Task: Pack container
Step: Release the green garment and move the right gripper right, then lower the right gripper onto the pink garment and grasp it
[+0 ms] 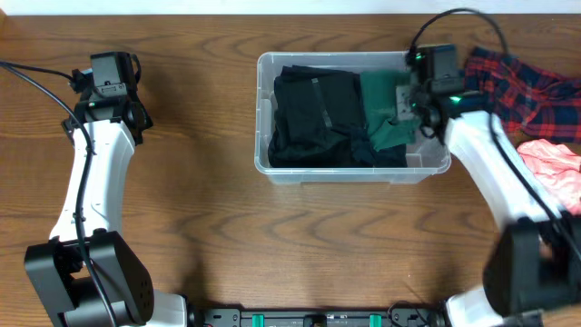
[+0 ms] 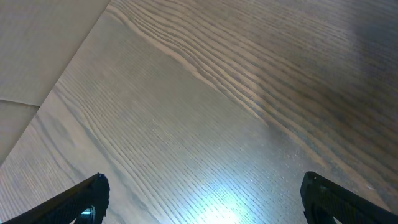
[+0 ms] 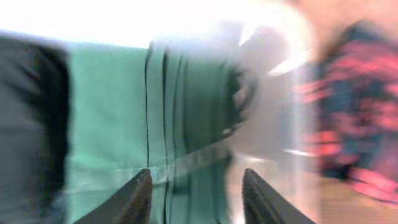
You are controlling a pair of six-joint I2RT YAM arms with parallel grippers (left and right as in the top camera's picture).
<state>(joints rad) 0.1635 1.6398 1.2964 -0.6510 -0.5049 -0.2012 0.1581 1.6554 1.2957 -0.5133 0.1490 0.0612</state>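
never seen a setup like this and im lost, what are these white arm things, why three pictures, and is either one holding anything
The white things are two robot arms at a wooden table, each ending in a two-finger gripper. One picture is taken from above the table; the other two come from small cameras on each wrist.

On the table stands a clear plastic bin holding black clothing and a green garment. Beside it, outside the bin, lie a red plaid cloth and a pink cloth.

The left gripper is open over bare wood, holding nothing. The right gripper hangs over the green garment in the bin, fingers apart; its picture is blurred, and nothing shows between them, so I cannot say more.
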